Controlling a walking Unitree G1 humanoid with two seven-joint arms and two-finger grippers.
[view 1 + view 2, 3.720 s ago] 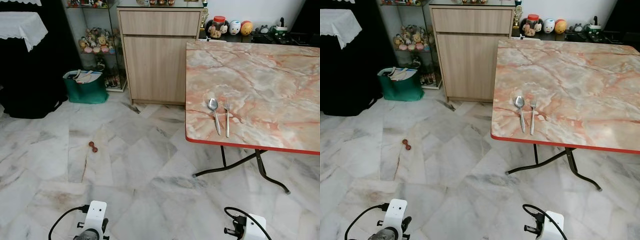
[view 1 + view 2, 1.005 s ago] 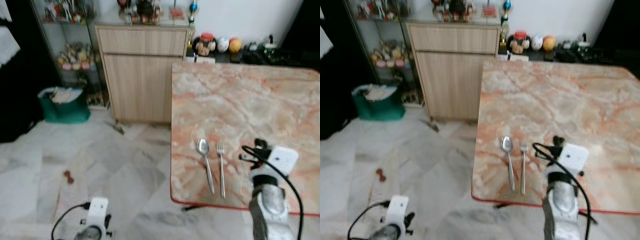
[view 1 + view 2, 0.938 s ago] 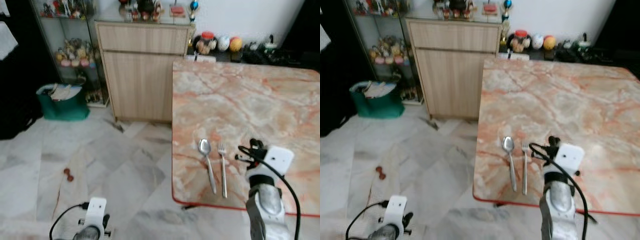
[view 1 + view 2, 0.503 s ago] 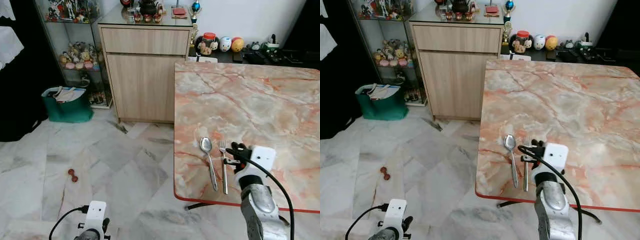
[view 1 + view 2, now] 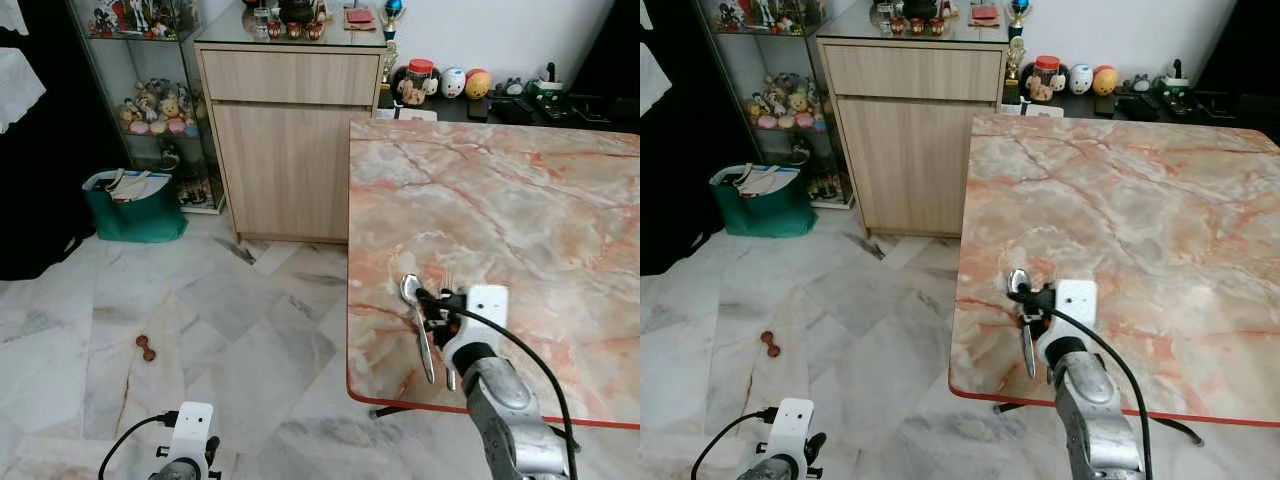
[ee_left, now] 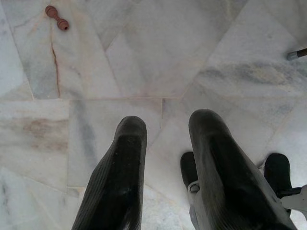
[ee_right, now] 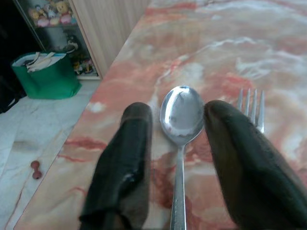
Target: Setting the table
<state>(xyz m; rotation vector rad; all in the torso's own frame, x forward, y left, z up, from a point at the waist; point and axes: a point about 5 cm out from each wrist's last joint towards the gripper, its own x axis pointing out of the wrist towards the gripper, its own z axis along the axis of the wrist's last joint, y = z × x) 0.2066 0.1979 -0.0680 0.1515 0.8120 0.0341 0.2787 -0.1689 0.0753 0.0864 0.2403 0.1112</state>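
Lower centre of the frame, right gripper (image 7: 178,143) fingers spread either side of the spoon (image 7: 181,120) on the table (image 5: 520,200); fork (image 7: 253,108) beside; left gripper (image 6: 165,158) fingers parted over the floor (image 6: 144,52)

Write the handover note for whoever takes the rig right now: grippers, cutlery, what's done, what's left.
Right gripper: jaws open, straddling the spoon, one finger either side of its bowl; not closed on it.
Left gripper: jaws open, hanging idle over the marble floor.
Spoon and fork lie side by side near the table edge closest to the robot, fork on the robot's right of the spoon.
Done: approach to the spoon.
Left: close on the spoon, lift, place it; then likely the fork. No plates seen on the table.
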